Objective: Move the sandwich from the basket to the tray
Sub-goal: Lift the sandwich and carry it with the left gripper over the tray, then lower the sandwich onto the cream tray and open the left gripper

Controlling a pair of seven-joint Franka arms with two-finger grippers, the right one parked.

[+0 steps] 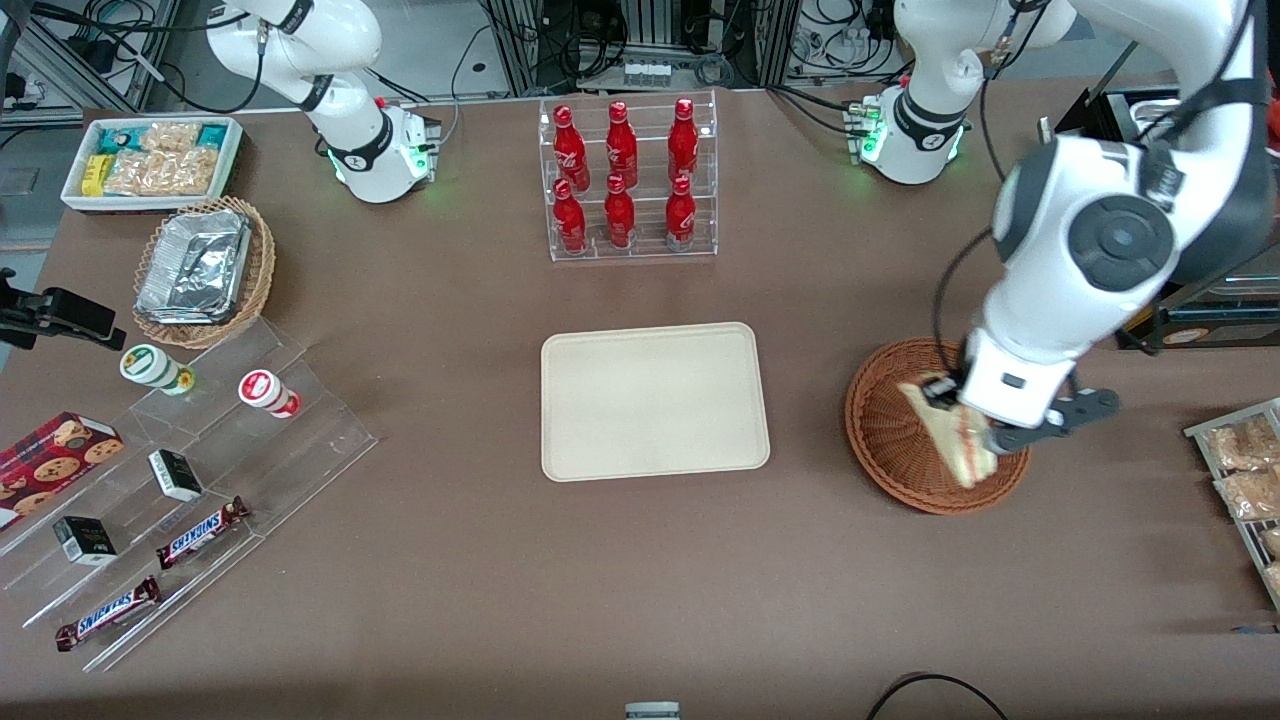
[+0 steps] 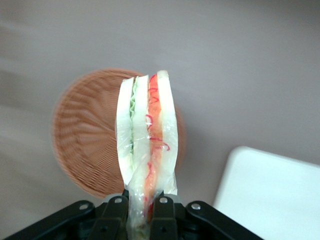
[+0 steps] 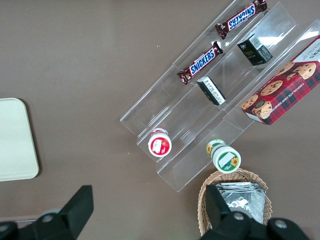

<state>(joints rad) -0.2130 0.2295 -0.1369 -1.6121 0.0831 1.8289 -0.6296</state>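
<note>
The sandwich [image 2: 147, 135], a clear-wrapped wedge of pale bread with a red-pink stripe, is pinched at one end between the fingers of my left gripper [image 2: 141, 210]. It hangs lifted above the reddish-brown wicker basket [image 2: 85, 135]. From the front, the sandwich [image 1: 950, 430] sits over the basket [image 1: 890, 440] under the gripper [image 1: 975, 425], at the working arm's end of the table. The cream tray [image 1: 655, 400] lies flat at the table's middle with nothing on it; one rounded corner of the tray [image 2: 270, 195] shows in the left wrist view.
A clear rack of red bottles [image 1: 625, 180] stands farther from the front camera than the tray. Toward the parked arm's end are a tan basket with foil containers [image 1: 200, 270], a white snack bin [image 1: 150, 160] and acrylic steps with snacks [image 1: 180, 500]. Packets lie on a rack [image 1: 1240, 480] at the working arm's end.
</note>
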